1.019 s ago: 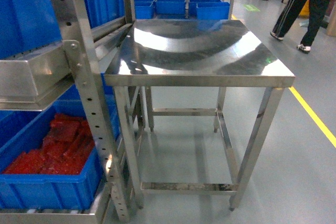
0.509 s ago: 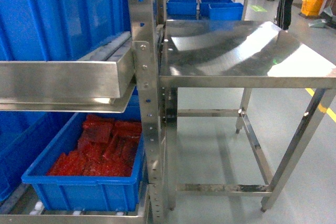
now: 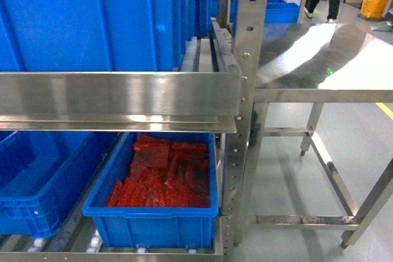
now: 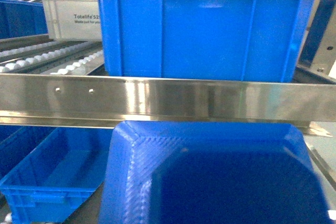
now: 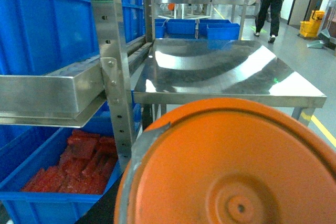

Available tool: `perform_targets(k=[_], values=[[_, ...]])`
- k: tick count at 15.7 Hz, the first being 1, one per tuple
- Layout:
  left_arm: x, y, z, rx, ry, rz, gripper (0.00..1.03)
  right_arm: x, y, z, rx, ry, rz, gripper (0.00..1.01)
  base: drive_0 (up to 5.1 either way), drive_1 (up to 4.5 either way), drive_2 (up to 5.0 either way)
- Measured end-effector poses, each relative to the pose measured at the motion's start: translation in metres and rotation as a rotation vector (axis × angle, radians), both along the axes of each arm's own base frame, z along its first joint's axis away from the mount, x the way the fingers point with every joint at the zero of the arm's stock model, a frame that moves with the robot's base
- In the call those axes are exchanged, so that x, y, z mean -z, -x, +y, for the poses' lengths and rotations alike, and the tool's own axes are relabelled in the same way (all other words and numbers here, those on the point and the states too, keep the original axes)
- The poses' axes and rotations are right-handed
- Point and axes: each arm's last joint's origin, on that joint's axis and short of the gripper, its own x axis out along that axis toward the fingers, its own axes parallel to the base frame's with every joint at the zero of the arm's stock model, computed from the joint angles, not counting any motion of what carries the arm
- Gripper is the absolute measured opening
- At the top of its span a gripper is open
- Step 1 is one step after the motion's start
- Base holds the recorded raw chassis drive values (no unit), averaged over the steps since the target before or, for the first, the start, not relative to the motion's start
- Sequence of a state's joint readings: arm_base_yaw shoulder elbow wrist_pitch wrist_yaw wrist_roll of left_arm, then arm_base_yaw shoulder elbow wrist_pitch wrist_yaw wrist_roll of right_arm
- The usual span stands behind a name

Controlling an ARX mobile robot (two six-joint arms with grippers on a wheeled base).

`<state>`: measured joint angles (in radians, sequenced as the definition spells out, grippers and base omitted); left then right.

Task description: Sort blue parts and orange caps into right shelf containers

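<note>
— On the lower shelf, what is sitting there?
— A blue crate [image 3: 153, 225] holding red pieces; upper crates [image 3: 92, 16] are standing above it. A big orange round thing is showing in the right wrist view; jaws hidden, probably holding it.

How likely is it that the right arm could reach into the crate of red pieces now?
Probably not readily. In the right wrist view a big orange round thing fills the foreground, and the steel upright and shelf rail stand partly before the crate.
</note>
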<state>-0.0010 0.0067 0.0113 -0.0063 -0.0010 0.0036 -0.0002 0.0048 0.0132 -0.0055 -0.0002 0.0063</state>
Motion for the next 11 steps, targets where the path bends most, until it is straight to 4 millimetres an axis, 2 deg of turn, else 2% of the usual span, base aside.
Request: perform_targets(k=[11], values=[[0.0,0.0,0.0,0.0,0.0,0.0,0.42,-0.0001,0.0,0.0,0.0,0.0,-0.001,0.43,-5.0,2.42,2.4]])
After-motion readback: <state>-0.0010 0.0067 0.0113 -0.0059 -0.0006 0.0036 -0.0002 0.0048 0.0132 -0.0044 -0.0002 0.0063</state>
